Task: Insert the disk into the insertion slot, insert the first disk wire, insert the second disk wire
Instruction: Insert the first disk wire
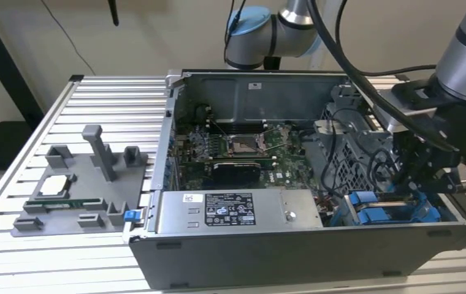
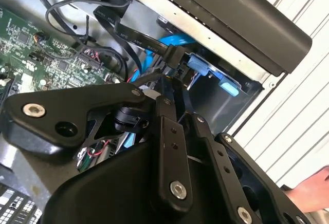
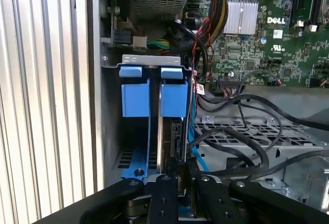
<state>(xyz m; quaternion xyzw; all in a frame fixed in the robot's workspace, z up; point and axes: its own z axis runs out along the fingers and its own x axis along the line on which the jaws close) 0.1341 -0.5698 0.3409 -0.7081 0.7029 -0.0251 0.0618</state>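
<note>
Jaws clenched on the black disk wire [image 2: 172, 55] plug, right up against the disk [image 3: 174, 137] sitting in the insertion slot [image 1: 392, 207], 4 o'clock corner of the case [image 1: 298, 257], exterior view.

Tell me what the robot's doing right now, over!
Gripper low at the insertion slot, right by a black wire plug. Two blue carriers sit in the cage. Black cables crowd alongside. Over.
</note>
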